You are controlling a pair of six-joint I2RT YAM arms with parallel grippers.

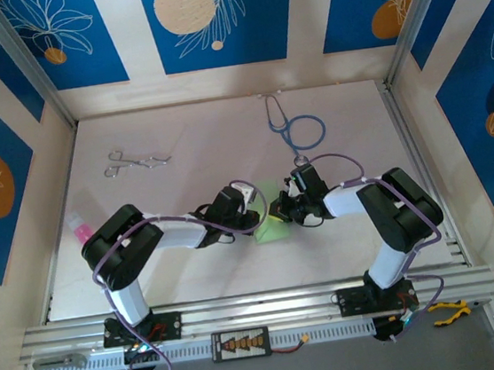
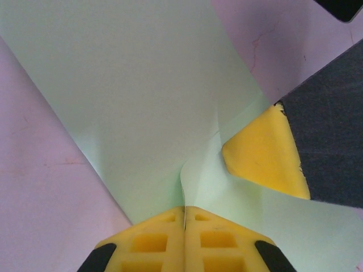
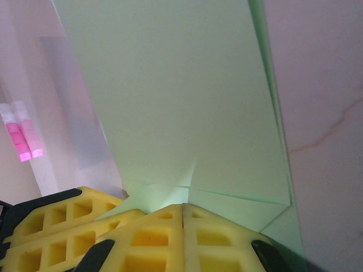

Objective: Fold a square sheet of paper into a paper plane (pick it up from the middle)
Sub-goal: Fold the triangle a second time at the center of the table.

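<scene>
Mid-fold, by the look of it. Gripping the square sheet of paper (image 1: 272, 229) at the centre of the top view, with left fingers (image 2: 170, 229) and right fingers (image 3: 170, 224) both closed on its pale green edge, close together. Next, likely: drawing the edges into line and pressing a crease, without tearing.

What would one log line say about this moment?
left gripper: shut on green paper | right gripper: shut on green paper | green paper: creased, pinched from both sides between the arms
</scene>
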